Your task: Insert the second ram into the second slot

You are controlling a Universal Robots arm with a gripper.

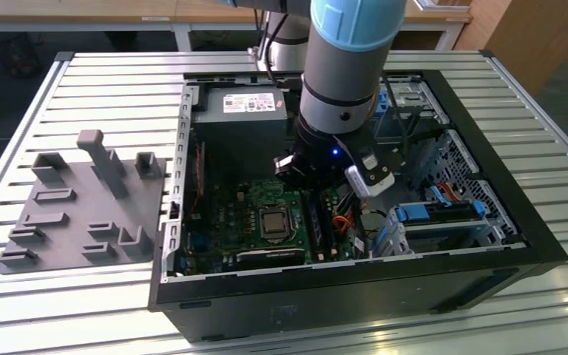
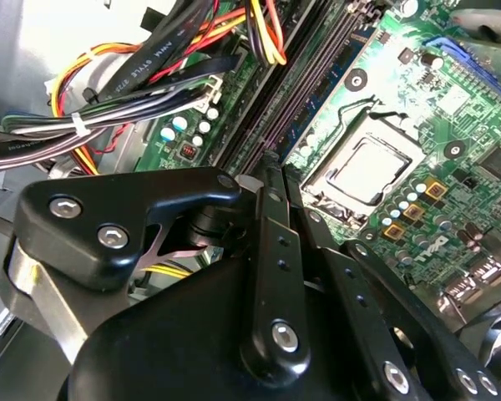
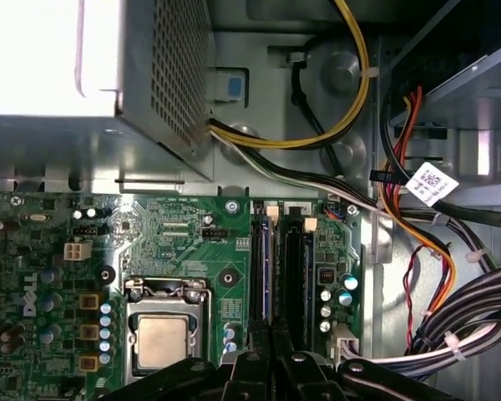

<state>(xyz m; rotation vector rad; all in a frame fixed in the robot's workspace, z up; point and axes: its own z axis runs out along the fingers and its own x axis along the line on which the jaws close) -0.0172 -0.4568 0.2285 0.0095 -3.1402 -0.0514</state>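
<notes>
A slatted metal desk (image 1: 97, 81) carries an open black computer case (image 1: 521, 222) and, toward the exterior view's left, a grey fixture tray (image 1: 77, 214) with upright holders. Inside the case lie the green motherboard (image 3: 175, 225), its filled processor socket (image 3: 163, 338), the grey power supply (image 1: 239, 111) and bundled cables (image 2: 108, 100).

The arm reaches down into the case, and the claw (image 3: 271, 368) sits low over the memory slots (image 3: 280, 267) just beside the processor socket. In both wrist views its black fingers (image 2: 271, 251) stand drawn close together, directly above the slot rows. Whether they pinch anything I cannot tell: no blue stick with a pale label is plain between them.

In the first wrist view the two slot rows run dark and long, and one appears to carry a module (image 3: 261, 267) already; the second ram cannot be picked out with certainty, being either seated in the neighbouring row or hidden under the fingers. Judging by this, the work looks to be at or near the seating stage, unconfirmed.
</notes>
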